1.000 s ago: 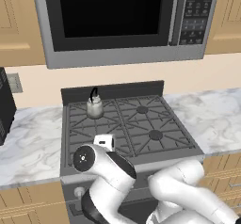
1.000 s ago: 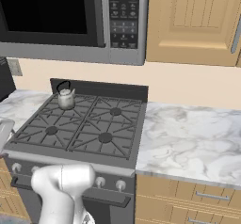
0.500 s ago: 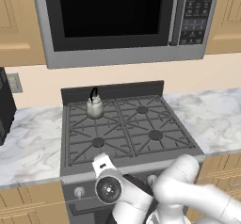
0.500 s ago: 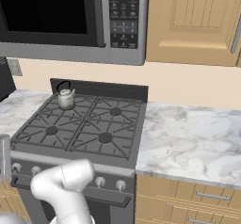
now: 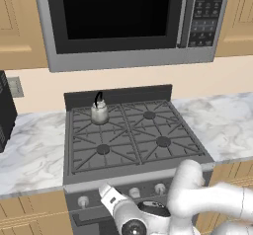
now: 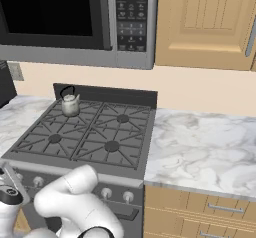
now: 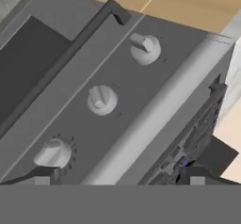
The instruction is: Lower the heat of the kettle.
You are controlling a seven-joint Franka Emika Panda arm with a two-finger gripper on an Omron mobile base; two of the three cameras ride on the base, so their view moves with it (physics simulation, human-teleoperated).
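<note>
Approach step: the open, empty pincer (image 7: 115, 176) faced the stove knobs (image 7: 100, 99) below the kettle (image 5: 99, 113); next, choosing the kettle's burner knob

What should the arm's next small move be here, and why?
Probably ease the gripper toward the stove knobs and line its fingertips up with one. The hand view shows three knobs ahead, untouched and outside the open fingers, while the kettle sits on the rear left burner.
</note>
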